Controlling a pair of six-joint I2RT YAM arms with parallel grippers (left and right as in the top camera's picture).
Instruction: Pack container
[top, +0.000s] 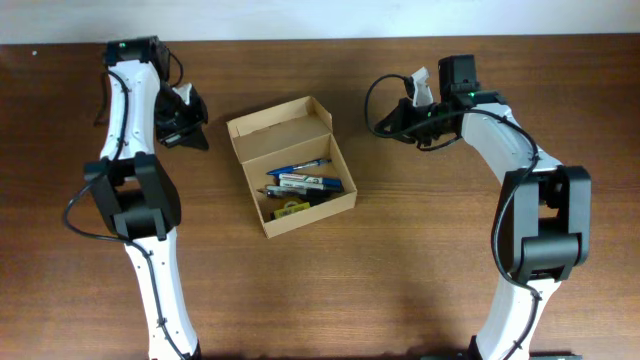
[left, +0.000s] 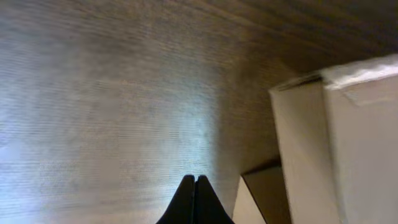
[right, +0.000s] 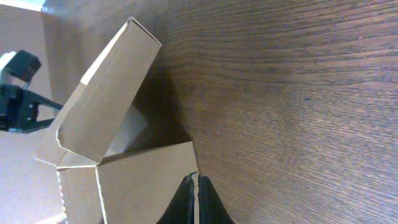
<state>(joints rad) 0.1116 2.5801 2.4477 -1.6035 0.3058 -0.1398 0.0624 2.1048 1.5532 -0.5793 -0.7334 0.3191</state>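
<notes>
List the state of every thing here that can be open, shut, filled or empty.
container, open, partly filled
lid flap, raised, standing up along the back edge
pens, lying flat inside the container
left gripper, shut, holding nothing, beside the container
right gripper, shut, holding nothing, beside the container
</notes>
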